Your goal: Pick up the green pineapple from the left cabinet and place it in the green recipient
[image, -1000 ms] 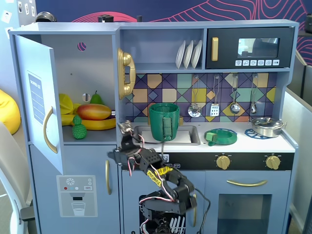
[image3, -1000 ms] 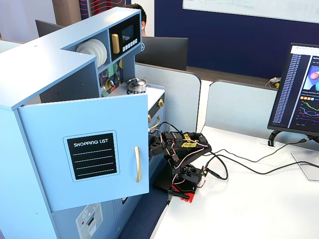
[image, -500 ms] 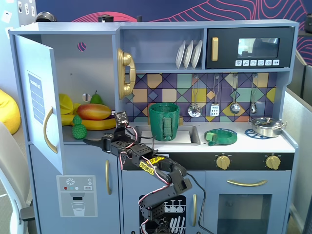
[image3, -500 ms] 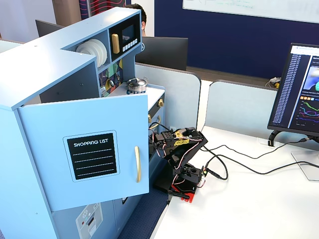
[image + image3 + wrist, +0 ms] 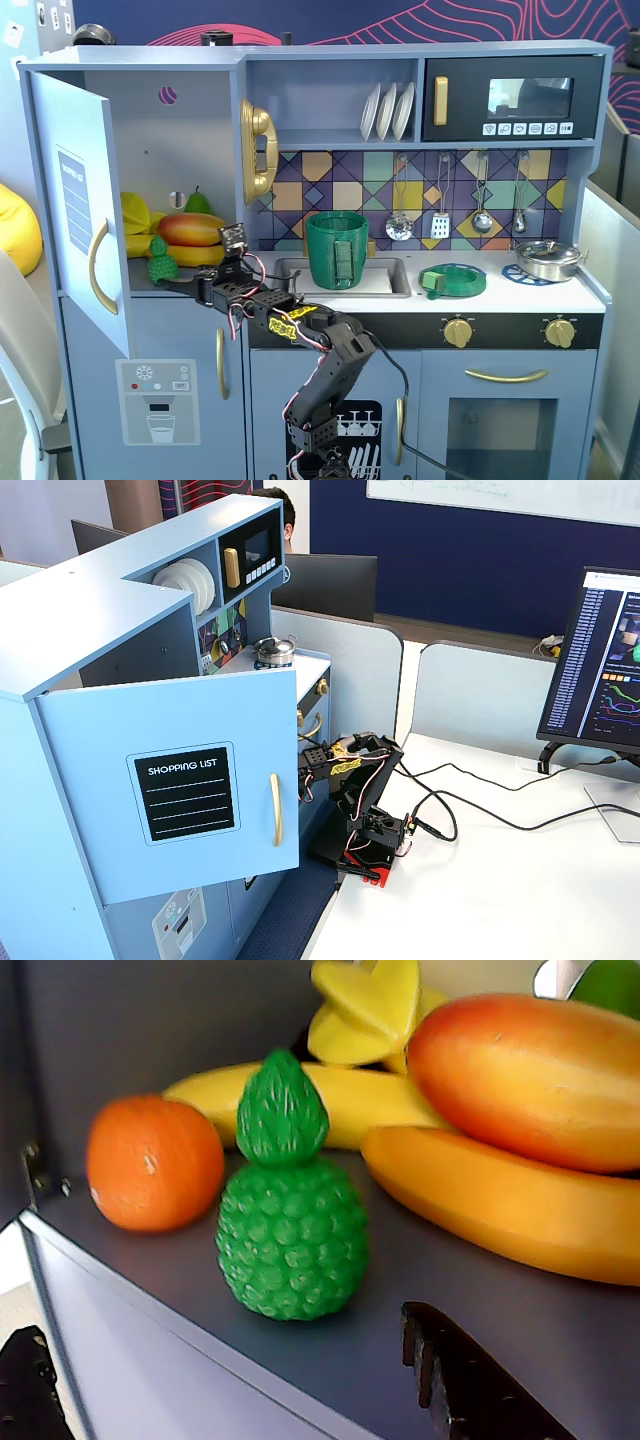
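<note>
1. While the green pineapple (image 5: pixel 291 1230) stood upright on the shelf of the left cabinet (image 5: pixel 190 130), close to the front edge, its leafy tuft pointed to twelve o'clock in the wrist view.
2. An orange (image 5: pixel 153 1163) sat just beside it at about ten o'clock in that view, and a long yellow banana (image 5: pixel 340 1105) lay behind it.
3. At about two o'clock from the pineapple a red-and-orange mango (image 5: pixel 535 1075) rested on a second banana (image 5: pixel 500 1205), with a yellow star-shaped fruit (image 5: pixel 365 1005) at one o'clock further back.
4. In the front fixed view the pineapple (image 5: pixel 161 262) showed at the shelf's left front, and the gripper (image 5: pixel 175 284) reached toward it from about four o'clock, near it but apart.
5. One dark finger (image 5: pixel 470 1380) showed at five o'clock of the pineapple in the wrist view and another dark part at the lower left corner, so the jaws stood apart with nothing between them.
6. The cabinet door (image 5: pixel 75 205) hung open to the left in the front fixed view.
7. The green recipient (image 5: pixel 337 248) stood upright in the sink at about three o'clock from the cabinet, well apart from the pineapple.
8. A flat green dish (image 5: pixel 453 279) lay on the counter further right.
</note>
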`<state>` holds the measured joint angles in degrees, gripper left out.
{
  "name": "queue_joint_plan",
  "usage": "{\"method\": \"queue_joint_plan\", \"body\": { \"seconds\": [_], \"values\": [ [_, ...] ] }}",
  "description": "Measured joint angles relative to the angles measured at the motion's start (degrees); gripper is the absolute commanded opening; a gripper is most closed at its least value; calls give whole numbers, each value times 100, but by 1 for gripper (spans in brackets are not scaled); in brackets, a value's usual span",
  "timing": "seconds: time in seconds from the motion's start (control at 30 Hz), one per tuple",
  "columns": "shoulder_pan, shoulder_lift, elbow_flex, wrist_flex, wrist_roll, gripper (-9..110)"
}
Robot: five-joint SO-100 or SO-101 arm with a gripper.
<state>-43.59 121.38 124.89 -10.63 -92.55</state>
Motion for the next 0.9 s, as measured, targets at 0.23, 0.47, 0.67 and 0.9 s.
{"method": "queue_joint_plan", "body": {
  "seconds": [0.23, 0.47, 0.67, 0.9],
  "values": [
    [0, -598, -448, 0, -316, 39],
    [0, -1143, -923, -149, -475, 38],
    [0, -1556, -1327, -167, -492, 37],
    [0, -1916, -1626, -167, -492, 37]
  ]
}}
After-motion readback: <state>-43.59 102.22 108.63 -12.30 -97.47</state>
